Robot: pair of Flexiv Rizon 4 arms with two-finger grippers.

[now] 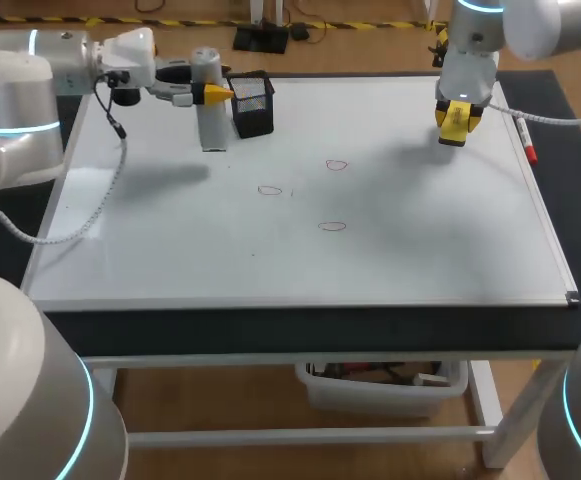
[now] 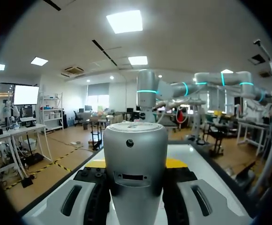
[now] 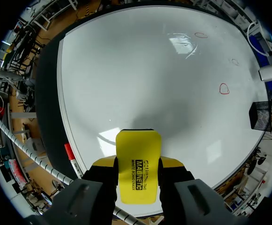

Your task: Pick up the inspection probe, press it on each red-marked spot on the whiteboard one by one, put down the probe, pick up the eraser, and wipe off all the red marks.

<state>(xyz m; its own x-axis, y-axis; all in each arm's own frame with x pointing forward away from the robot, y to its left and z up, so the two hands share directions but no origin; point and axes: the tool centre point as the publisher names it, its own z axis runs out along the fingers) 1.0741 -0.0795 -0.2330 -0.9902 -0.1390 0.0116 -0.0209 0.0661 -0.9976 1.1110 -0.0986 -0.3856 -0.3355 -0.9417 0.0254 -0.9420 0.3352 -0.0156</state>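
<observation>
Whiteboard (image 1: 420, 250) is laid flat over nearly the whole tabletop. The L arm (image 1: 30, 90) is seen entering from the left, w/ its wrist over the board's far left corner. The R arm (image 1: 490, 30) is hung over the far right corner.

The inspection probe (image 1: 210, 128), a grey cylinder, is held upright in the L gripper (image 1: 210, 93). It is clamped from both sides approx. mid-height, and the fingers are spread only as wide as its body. Its lower end is well above the board, not in contact.

A black mesh basket (image 1: 253, 105) is stood just beside the probe, on the side toward the R arm.

The eraser (image 3: 136, 159), a yellow block, is pinched on its two long edges by the R gripper (image 1: 457, 118), w/ the fingers parted to its width. It is held over the board near the right edge, not touching it.

A red marker (image 1: 526, 140) is laid along the board's right edge, near the eraser.

Three red marks, small ovals, are drawn around the board's middle, well apart from both grippers: one (image 1: 337, 165) farthest back, one (image 1: 270, 190) toward the L side, and one (image 1: 332, 227) nearest the front.
</observation>
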